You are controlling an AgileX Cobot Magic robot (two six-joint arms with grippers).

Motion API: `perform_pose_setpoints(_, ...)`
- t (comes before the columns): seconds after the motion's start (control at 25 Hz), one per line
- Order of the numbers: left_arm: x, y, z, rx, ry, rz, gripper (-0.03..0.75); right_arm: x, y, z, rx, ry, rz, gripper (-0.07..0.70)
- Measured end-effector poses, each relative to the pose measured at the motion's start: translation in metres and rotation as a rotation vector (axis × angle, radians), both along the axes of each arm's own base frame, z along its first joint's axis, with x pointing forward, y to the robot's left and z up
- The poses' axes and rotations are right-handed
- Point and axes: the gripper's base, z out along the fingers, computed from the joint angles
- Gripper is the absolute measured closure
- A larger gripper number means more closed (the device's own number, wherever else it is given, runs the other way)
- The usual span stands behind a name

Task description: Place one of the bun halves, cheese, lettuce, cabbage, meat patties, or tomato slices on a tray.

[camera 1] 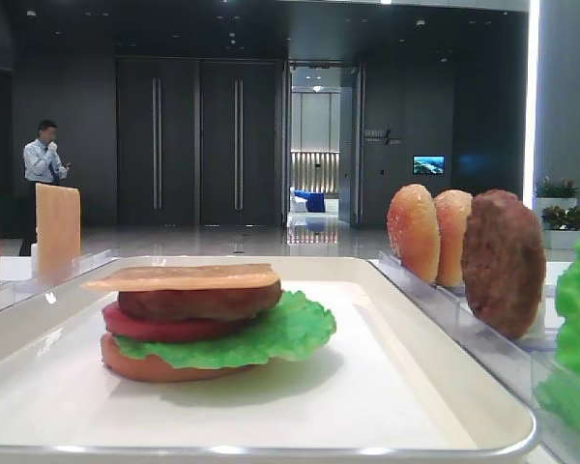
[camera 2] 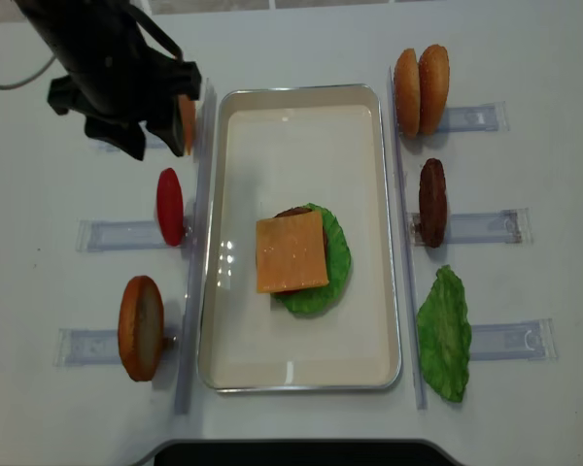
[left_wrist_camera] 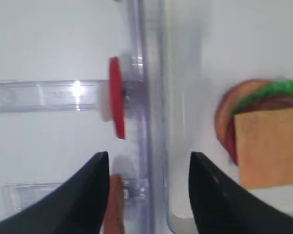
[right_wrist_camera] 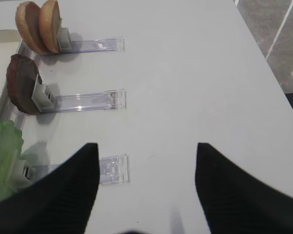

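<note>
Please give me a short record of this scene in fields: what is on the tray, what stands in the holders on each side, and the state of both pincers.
tray: holds one stack, off the rim
stack, bottom to top: bun half, lettuce, tomato slice, meat patty, cheese
left holders: second cheese slice, tomato slice, bun half
right holders: two bun halves, meat patty, lettuce leaf
left pincer: open, empty, above the left holders
right pincer: open, empty, over bare table

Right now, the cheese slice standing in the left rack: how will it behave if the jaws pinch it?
Probably stiff: the standing cheese slice stays upright unsupported, edges straight. Likely light, being thin. It looks smooth, so perhaps slippery, and may tip if nudged, since only its bottom edge sits in the rack.
</note>
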Motion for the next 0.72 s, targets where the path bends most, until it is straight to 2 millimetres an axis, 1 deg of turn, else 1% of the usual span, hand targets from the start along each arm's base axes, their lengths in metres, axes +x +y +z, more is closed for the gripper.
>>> perform_pose_setpoints(0.08,0.008,0.031,0.0,0.028,-0.007,0.06,0.314,0.0,0.0,0.0,0.0,0.0,0.0,0.218)
perform_pose_setpoints(0.2,0.014,0.074,0.0,0.069,-0.011,0.143,0.314,0.0,0.0,0.0,0.0,0.0,0.0,0.218)
perform_pose_setpoints(0.28,0.015,0.093,0.001,0.08,-0.01,0.162,0.314,0.0,0.0,0.0,0.0,0.0,0.0,0.218)
perform_pose_setpoints(0.36,0.014,0.1,0.002,0.071,-0.011,0.156,0.314,0.0,0.0,0.0,0.0,0.0,0.0,0.218)
perform_pose_setpoints(0.52,0.004,0.1,0.015,0.066,-0.053,0.138,0.314,0.0,0.0,0.0,0.0,0.0,0.0,0.218)
perform_pose_setpoints(0.6,-0.01,0.1,0.022,0.072,-0.075,0.136,0.314,0.0,0.0,0.0,0.0,0.0,0.0,0.218)
perform_pose_setpoints(0.72,-0.046,0.103,0.026,0.103,-0.095,0.134,0.314,0.0,0.0,0.0,0.0,0.0,0.0,0.218)
